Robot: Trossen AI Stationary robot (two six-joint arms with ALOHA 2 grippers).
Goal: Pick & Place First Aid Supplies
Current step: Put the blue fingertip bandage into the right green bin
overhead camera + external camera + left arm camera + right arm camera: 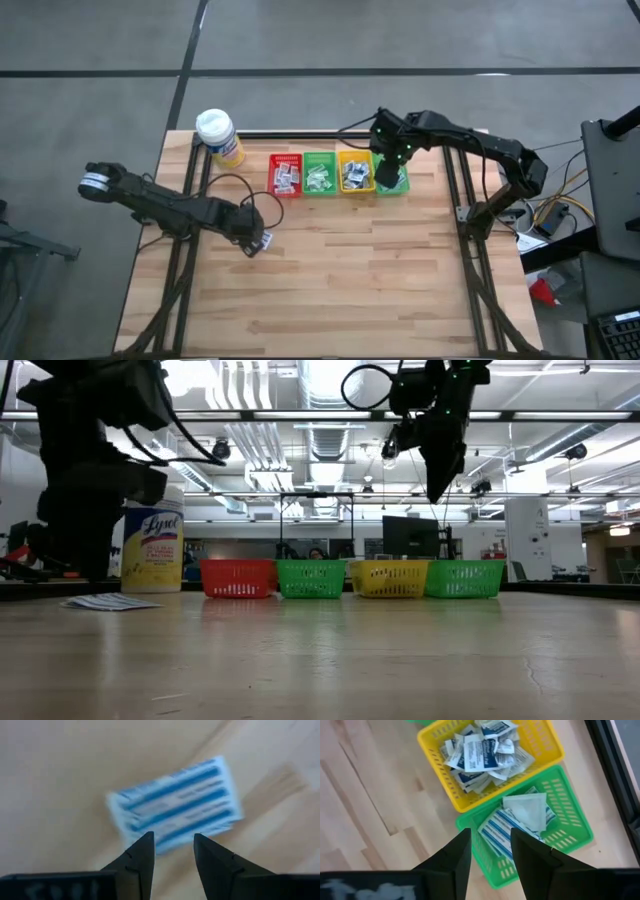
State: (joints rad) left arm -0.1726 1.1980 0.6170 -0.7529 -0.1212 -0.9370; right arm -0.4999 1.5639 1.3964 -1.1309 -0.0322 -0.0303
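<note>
The word "Lysol" is read on the yellow label of one white-capped bottle [152, 548], which is stood at the far left of the wooden surface [340, 280]. Four bins are set in a row to its right: one red bin [285, 175], one green bin [319, 173], one yellow bin [354, 171] and a second green bin [570, 827] at the right end. Small sachets are held in every bin; the print on them cannot be read.

One blue-striped packet [175, 805] is laid flat on the surface, left of centre and near of the bins. The left hand [172, 845] is positioned just above it, fingers narrowly apart, with nothing gripped.

The right hand [490, 842] is held above the right-end green bin, fingers narrowly apart and empty. Blue-striped packets [500, 830] and one plain white sachet [527, 810] are seen in that bin.
</note>
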